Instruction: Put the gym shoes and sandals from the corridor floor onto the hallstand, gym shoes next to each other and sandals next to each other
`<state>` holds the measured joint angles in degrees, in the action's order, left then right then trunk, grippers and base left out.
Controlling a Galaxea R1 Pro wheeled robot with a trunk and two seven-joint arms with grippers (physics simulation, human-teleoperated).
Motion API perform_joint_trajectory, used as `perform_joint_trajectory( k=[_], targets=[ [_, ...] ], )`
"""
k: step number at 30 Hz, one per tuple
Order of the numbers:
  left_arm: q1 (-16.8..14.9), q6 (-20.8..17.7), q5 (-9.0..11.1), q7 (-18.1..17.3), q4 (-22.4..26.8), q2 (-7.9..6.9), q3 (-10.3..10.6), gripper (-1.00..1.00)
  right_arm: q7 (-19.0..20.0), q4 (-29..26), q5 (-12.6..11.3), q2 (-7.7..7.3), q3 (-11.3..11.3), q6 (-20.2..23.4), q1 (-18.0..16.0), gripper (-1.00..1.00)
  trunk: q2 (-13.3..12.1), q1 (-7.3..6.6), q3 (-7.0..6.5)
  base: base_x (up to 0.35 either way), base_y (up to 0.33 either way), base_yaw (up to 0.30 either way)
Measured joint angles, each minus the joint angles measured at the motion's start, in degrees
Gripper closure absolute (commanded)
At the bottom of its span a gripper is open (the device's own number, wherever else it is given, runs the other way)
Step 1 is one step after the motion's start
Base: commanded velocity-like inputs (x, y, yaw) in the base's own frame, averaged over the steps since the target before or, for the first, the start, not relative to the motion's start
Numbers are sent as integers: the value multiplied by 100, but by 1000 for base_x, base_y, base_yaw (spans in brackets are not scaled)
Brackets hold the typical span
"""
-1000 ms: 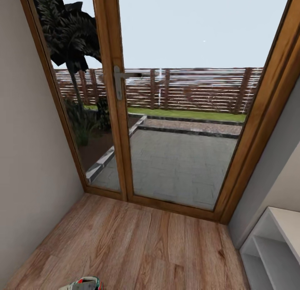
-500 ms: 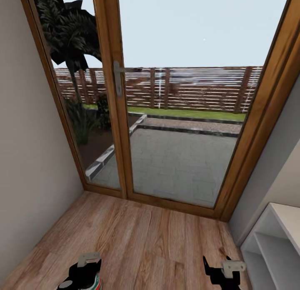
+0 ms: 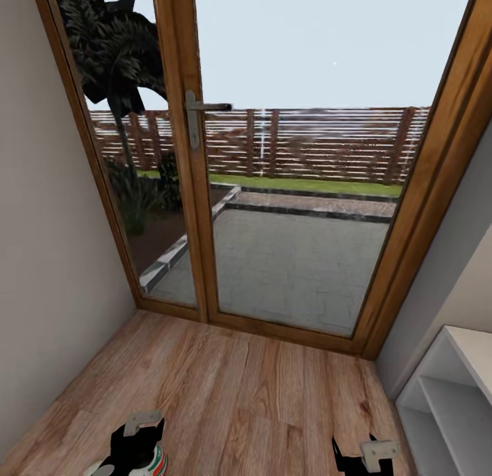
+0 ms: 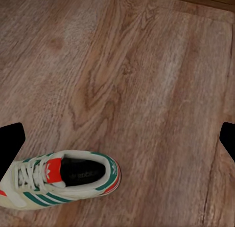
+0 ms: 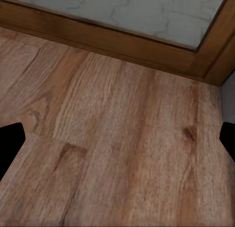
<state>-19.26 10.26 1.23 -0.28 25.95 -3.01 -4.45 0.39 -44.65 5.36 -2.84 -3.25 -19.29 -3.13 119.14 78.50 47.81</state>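
Observation:
One gym shoe [image 4: 63, 179], white with teal stripes and an orange-red tongue, lies on its sole on the corridor floor [image 4: 147, 65]. In the head view, part of the gym shoe [image 3: 152, 462] peeks out at the lower edge, under my left gripper [image 3: 139, 440]. My left gripper [image 4: 117, 141] hangs above the floor, open and holding nothing, with the shoe off to one side below it. My right gripper [image 3: 361, 457] is open over bare planks [image 5: 117, 139]. The pale hallstand [image 3: 447, 394] stands at the right wall. The sandals are out of view.
A glazed wooden door [image 3: 198, 189] with a metal handle [image 3: 195, 117] closes the corridor ahead, its frame [image 5: 112, 38] near my right gripper. A plain wall [image 3: 48, 291] runs along the left. Open floor [image 3: 246, 394] lies between the grippers and the door.
Both grippers have come up into the lower edge of the head view during the last second. The left one now covers most of the gym shoe there.

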Motion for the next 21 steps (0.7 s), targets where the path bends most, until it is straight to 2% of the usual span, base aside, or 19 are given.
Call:
perform_joint_trajectory(
  k=[7,21],
  targets=[
    [4,59,-1,4,-43,-5,-1,-100,-6,17,13,0,0,-5,0,-100,281,154,142,0,0,0],
    [10,70,-7,4,-59,1,3,-100,-7,24,14,2,0,-6,0,-100,842,461,510,0,0,0]
  ],
)
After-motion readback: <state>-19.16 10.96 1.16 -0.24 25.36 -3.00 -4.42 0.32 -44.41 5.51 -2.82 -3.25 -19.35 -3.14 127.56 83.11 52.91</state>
